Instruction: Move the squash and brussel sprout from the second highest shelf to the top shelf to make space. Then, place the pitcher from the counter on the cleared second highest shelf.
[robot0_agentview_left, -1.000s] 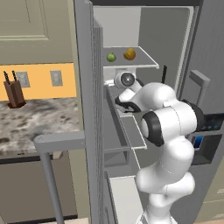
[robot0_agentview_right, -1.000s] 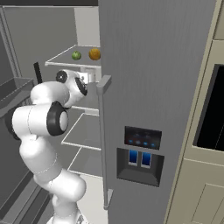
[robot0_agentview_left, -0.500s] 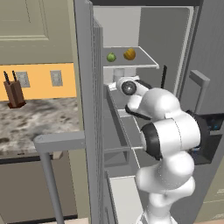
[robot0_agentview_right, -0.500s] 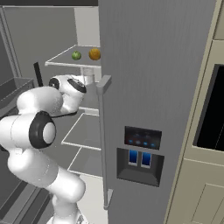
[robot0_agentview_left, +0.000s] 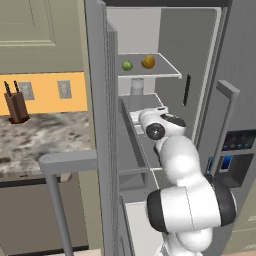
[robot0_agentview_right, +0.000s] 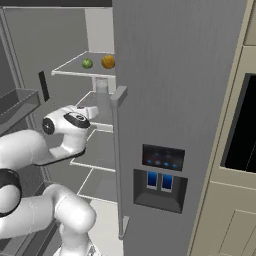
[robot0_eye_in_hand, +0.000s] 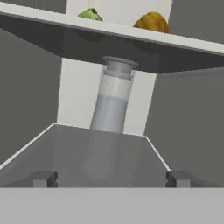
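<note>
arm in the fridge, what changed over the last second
The white arm has pulled back a little, its open gripper clear of the pale grey lidded pitcher on the second highest shelf. The green brussel sprout and orange squash stayed on the top shelf.

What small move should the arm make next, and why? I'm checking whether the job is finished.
Probably draw the open gripper straight back out of the fridge: the pale grey-white lidded pitcher stands upright on the second highest shelf, apart from the fingertips, with orange squash and green brussel sprout above.
</note>
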